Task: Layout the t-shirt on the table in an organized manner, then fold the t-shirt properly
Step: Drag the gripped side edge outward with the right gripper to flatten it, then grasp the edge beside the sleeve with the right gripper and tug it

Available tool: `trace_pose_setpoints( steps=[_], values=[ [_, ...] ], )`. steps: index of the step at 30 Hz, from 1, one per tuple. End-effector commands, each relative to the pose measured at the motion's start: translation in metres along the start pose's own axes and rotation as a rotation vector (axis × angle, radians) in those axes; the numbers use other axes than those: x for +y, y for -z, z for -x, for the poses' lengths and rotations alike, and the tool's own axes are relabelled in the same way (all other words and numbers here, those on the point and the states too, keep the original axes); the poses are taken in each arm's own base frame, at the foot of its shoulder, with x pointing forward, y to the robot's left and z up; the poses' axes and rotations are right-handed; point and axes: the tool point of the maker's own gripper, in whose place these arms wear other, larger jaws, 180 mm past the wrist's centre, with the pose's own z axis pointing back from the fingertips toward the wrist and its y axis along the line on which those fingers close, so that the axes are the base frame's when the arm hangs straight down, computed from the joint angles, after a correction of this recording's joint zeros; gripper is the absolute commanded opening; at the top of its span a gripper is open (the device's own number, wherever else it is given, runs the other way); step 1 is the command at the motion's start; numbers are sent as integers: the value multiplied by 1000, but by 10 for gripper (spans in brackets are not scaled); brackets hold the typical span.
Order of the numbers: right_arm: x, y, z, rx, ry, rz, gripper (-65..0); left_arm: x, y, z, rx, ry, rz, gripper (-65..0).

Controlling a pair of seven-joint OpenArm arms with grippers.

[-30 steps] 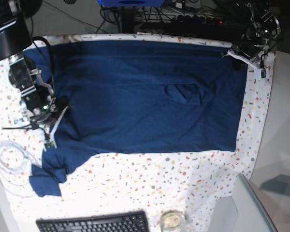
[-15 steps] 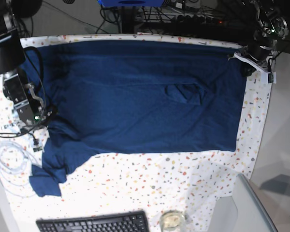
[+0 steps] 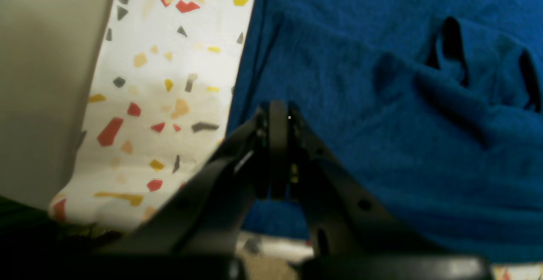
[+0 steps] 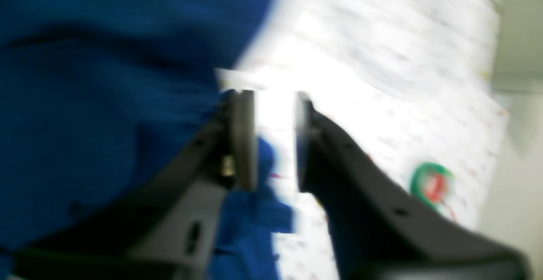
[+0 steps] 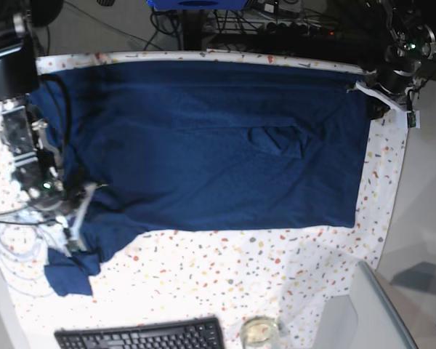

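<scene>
Here, t-shirt (image 5: 211, 145) edge beside the pinched-together left gripper (image 3: 278, 114), left of the slightly parted right gripper (image 4: 271, 140).

Base view high overhead, facing straight down on whole worktop (image 5: 291, 269); left wrist view low behind its claw (image 3: 278, 114), close over t-shirt (image 3: 382, 102) edge; right wrist view likewise close, blurred — all three share shirt and speckled cloth.

Black keyboard (image 5: 139, 336) at front, tangled cables (image 5: 276, 25) behind
</scene>
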Motion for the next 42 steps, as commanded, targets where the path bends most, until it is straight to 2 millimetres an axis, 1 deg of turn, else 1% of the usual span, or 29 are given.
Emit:
trace_pose_setpoints(
  steps=[1,2,5,6,10,15,19,21,24,26,29,31,35,36,38,42],
  values=[
    [-15,-3,-30,-65,-9,18,-618,-2,-2,-11,-41,-1,7,-650],
    [-10,3,-29,-40,-9,-1,-635,-3,-2,-11,-42,-2,9,-650],
    [0,20,-26,25,12,-36,-629,-5,0,-13,-48,-4,12,-650],
    [3,27,-20,55,22,-47,-629,-5,0,-13,-48,-4,12,-650],
    [8,45,-17,70,52,-66,-629,-3,0,-13,-49,-6,8,-650],
    [3,57,-2,117,78,-66,-629,-1,-1,-12,-44,-2,3,-650],
    [0,64,4,111,90,-65,-629,-2,1,-13,-46,-5,5,-650],
    [-3,69,14,132,100,-64,-629,-2,1,-13,-46,-5,5,-650],
    [-8,76,17,133,116,-61,-629,-2,0,-11,-42,-6,5,-650],
    [-17,79,22,127,123,-49,-629,-1,-1,-11,-42,-3,4,-650],
    [-23,81,20,102,126,-38,-627,1,-2,-10,-38,0,-2,-650],
    [-27,82,15,74,119,-29,-627,13,-6,-10,-45,-17,-34,-650],
    [-39,82,10,37,-19,28,-627,30,-13,-10,-55,-38,-80,-650],
    [-40,82,9,35,-50,36,-627,31,-14,-10,-56,-39,-82,-650],
    [-36,83,6,30,-83,39,-627,34,-15,-10,-57,-41,-91,-650],
    [-34,83,4,28,-98,39,-627,36,-16,-10,-58,-44,-96,-650]
  ],
)
